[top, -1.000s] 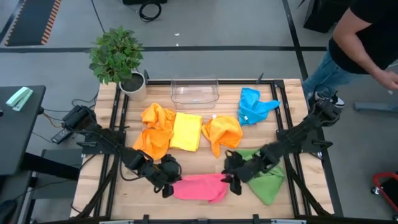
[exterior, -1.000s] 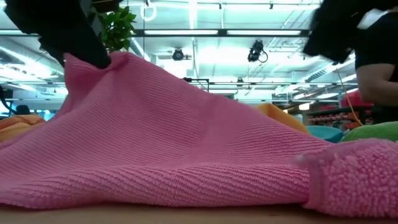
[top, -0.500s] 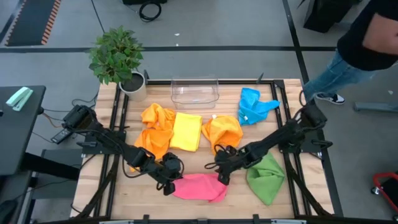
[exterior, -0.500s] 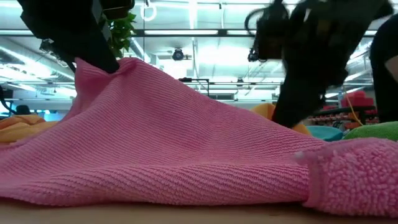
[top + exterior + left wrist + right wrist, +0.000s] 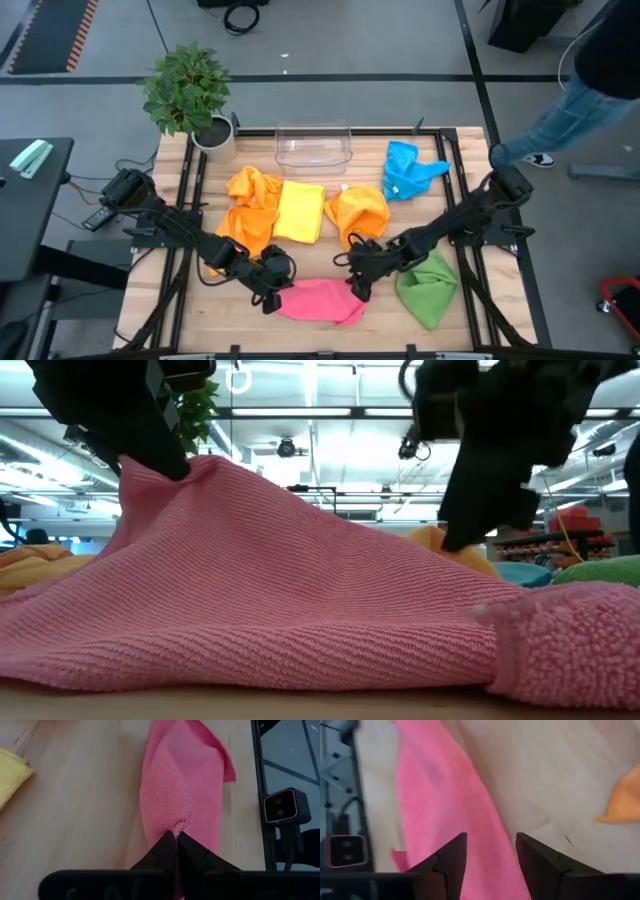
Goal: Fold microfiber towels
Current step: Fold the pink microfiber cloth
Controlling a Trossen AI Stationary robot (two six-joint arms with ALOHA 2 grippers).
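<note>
Left wrist view shows the left gripper (image 5: 175, 836) pinching the pink towel (image 5: 182, 785); right gripper (image 5: 490, 842), spread, has moved left to the towel's edge.

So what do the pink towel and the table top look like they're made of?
Pink towel: soft knitted microfiber-like cloth, matte, with fine ribbed rows and a fuzzy looped edge. Table top: pale wood planks, going by the visible grain and seams; smooth, probably unvarnished or lightly sealed.
</note>
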